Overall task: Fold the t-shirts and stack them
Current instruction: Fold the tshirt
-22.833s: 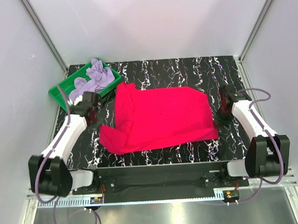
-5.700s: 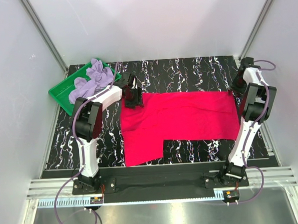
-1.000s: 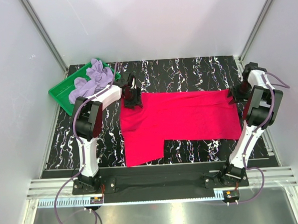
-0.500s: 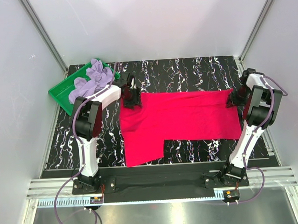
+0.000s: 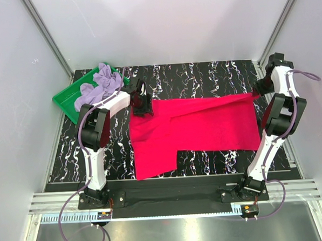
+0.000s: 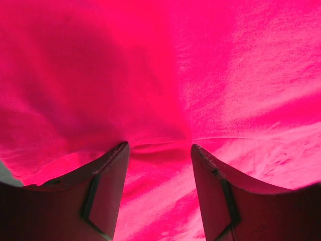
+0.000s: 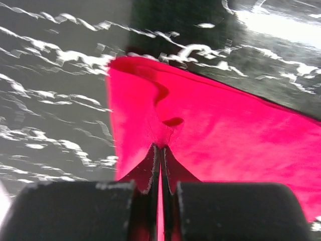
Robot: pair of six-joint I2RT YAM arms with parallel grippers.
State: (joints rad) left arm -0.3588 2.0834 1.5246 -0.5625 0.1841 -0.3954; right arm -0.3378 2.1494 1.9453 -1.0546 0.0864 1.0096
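The crimson t-shirt (image 5: 199, 129) lies spread on the black marbled table, with a narrower flap hanging toward the near edge at the left. My left gripper (image 5: 142, 106) rests on its far left corner; in the left wrist view it (image 6: 159, 150) is open, the fingertips (image 6: 113, 165) apart and pressed onto the red cloth (image 6: 210, 75). My right gripper (image 5: 258, 89) is at the far right corner. In the right wrist view it (image 7: 161, 146) is shut on a pinched fold of the red shirt (image 7: 225, 135). The lavender t-shirt (image 5: 97, 86) sits crumpled in the tray.
A green plastic tray (image 5: 63, 101) stands at the table's far left corner. White enclosure walls and metal posts (image 5: 278, 30) close in the sides and back. Bare marbled tabletop (image 5: 202, 75) shows beyond the red shirt and along the near edge.
My right gripper has shut on the shirt's far right corner and moved up and away, drawing that corner into a taut point. The left gripper has moved across and down to the shirt's far left corner.
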